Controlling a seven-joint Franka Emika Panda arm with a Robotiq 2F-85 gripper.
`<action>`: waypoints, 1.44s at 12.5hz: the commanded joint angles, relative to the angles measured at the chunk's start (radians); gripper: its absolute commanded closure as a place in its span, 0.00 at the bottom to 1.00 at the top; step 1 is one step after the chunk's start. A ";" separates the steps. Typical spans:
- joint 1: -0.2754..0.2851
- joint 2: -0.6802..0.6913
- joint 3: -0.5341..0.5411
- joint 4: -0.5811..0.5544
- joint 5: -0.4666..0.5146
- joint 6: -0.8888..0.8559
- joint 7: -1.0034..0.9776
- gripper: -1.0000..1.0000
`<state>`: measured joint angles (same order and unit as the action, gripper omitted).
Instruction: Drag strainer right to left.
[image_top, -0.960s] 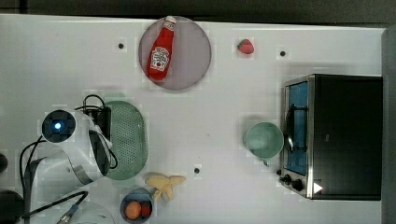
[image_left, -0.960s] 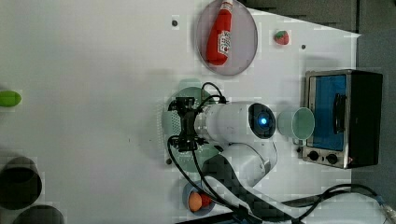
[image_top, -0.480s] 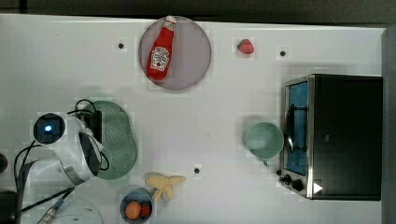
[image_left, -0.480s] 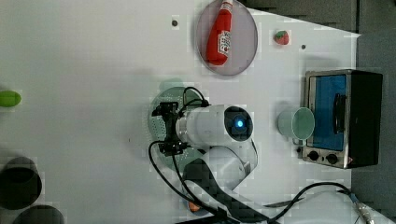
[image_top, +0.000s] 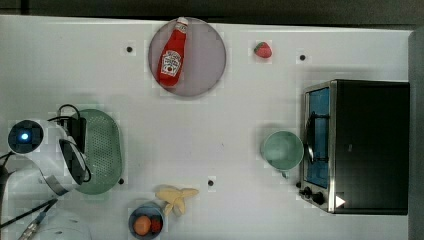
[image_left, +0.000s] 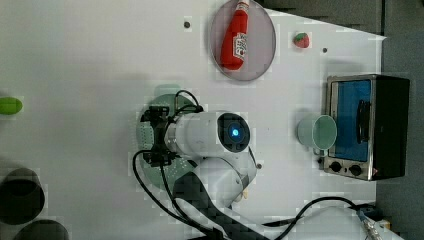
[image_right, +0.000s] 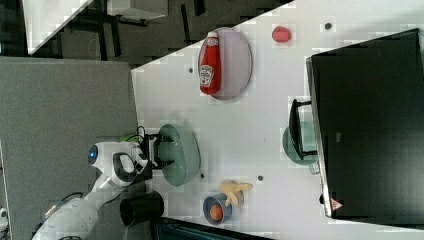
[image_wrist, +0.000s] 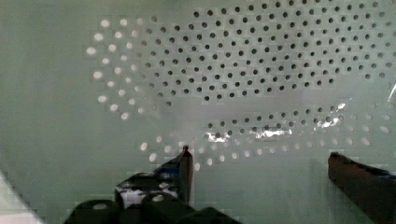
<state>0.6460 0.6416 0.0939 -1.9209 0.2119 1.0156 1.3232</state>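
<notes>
The strainer (image_top: 102, 150) lies near the table's (image_top: 220, 130) left edge in the top view. The gripper (image_wrist: 261, 163) sits inside it with fingers (image_wrist: 184, 168) spread wide, gripping nothing.

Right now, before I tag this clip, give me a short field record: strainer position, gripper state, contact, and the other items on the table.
strainer: near the top view's left edge of the white table
gripper: open, fingers spread inside the strainer bowl
held: nothing gripped
plate: grey-purple, ketchup bottle lying on it
cup: mint, beside the toaster oven
other: strawberry, banana
</notes>
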 joint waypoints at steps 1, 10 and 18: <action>0.030 0.013 0.004 0.055 0.003 -0.001 0.063 0.00; 0.021 -0.306 -0.232 0.054 -0.075 -0.442 -0.469 0.00; -0.005 -0.762 -0.640 0.050 -0.367 -0.883 -1.132 0.00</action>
